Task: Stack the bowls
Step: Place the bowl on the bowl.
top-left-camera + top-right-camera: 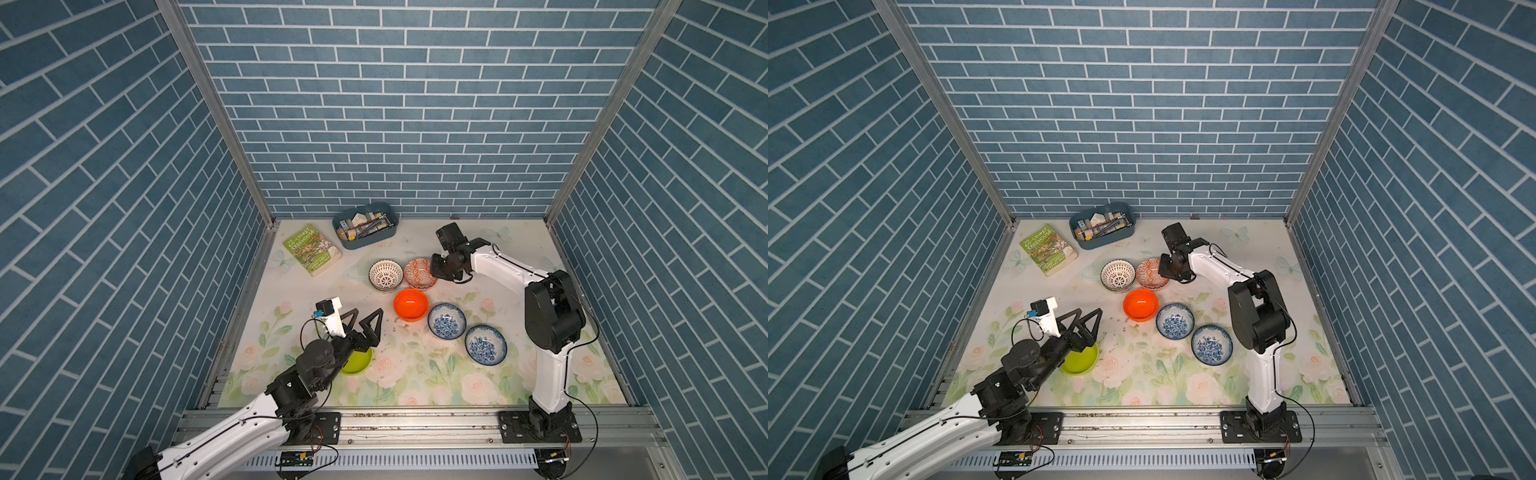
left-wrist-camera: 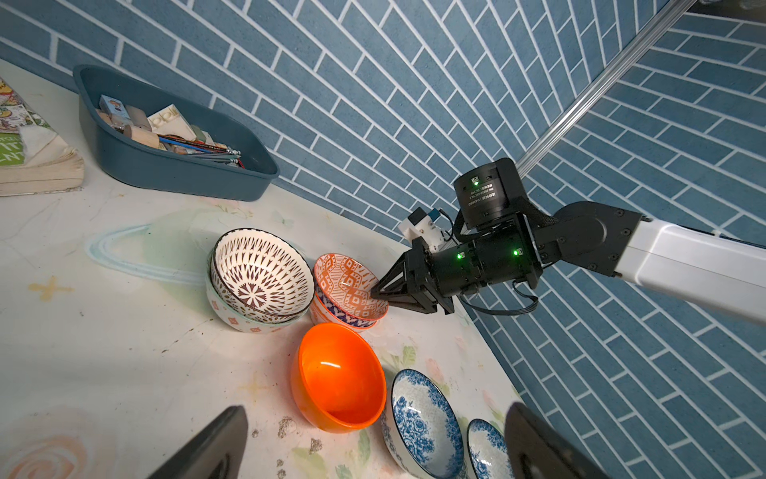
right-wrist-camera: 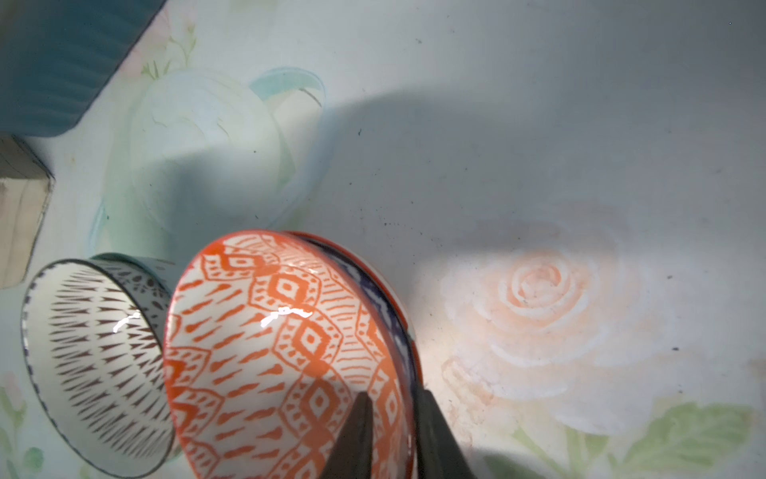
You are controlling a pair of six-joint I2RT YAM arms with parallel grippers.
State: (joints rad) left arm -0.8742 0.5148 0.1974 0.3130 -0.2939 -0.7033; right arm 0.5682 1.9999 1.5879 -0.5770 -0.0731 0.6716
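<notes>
The white lattice bowl (image 1: 386,274) sits nested in a grey-green patterned bowl (image 2: 248,323). Beside that pair, one orange-white patterned bowl (image 1: 419,272) lies tilted inside a second one (image 2: 331,317). My right gripper (image 3: 393,394) straddles the upper bowl's rim, one finger inside and one outside, slightly open, with a gap on the inner side. The plain orange bowl (image 1: 411,304) and two blue floral bowls (image 1: 446,320) (image 1: 485,344) stand singly nearer the front. My left gripper (image 1: 368,311) hovers wide open and empty, left of the orange bowl. The lime green bowl (image 1: 357,361) lies partly hidden under the left arm.
A blue tray (image 1: 365,243) of stationery stands at the back wall, with a green book (image 1: 311,249) to its left. Brick-patterned walls close in three sides. The right arm's elbow (image 1: 552,316) rises just right of the blue floral bowls.
</notes>
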